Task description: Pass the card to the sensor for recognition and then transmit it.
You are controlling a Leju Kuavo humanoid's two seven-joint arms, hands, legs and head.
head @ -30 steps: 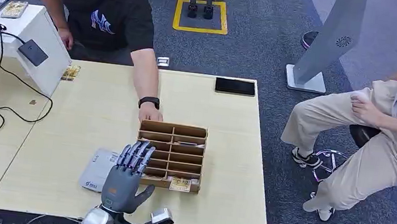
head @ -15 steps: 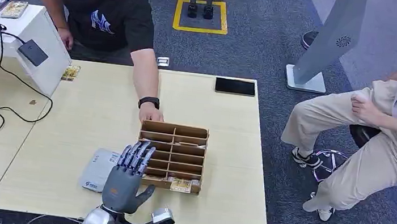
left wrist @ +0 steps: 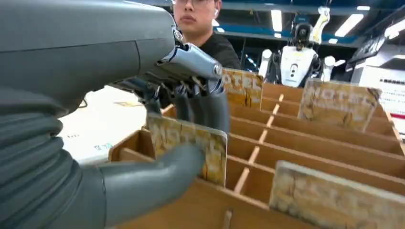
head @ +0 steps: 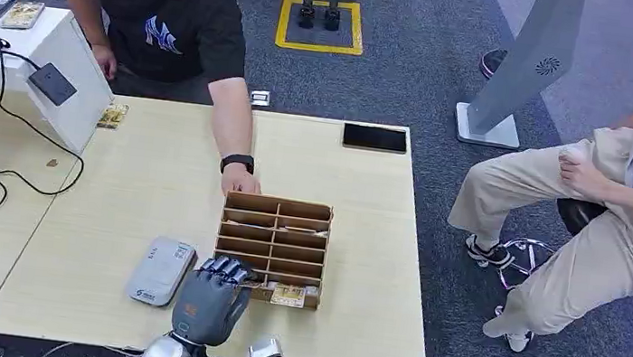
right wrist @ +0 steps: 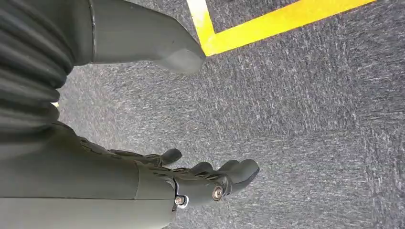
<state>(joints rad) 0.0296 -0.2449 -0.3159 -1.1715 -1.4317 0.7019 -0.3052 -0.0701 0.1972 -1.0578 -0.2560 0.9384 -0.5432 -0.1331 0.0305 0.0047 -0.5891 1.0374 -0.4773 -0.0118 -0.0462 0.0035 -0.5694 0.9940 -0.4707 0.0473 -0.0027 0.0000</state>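
My left hand [head: 209,297] is at the front left corner of the wooden card rack [head: 278,201], its fingers curled down into the nearest slot. In the left wrist view my left hand [left wrist: 95,76] pinches a yellowish patterned card [left wrist: 193,140] between thumb and fingers, the card still standing in the slot. More cards [left wrist: 339,101] stand in other slots of the rack [left wrist: 305,157]. A white box with a dark reader pad [head: 52,83] stands at the far left of the table. My right hand [right wrist: 129,183] hangs over grey carpet, fingers apart and holding nothing.
A small white device [head: 160,270] lies just left of my hand. A person in a black shirt rests a hand [head: 238,178] on the rack's far left corner. A black phone [head: 375,137], cables [head: 3,176] and a seated person [head: 620,198] are nearby.
My left hand's fingers, stretched flat over the rack's left side before, have curled down into the front slot onto the card. The white device is now uncovered.
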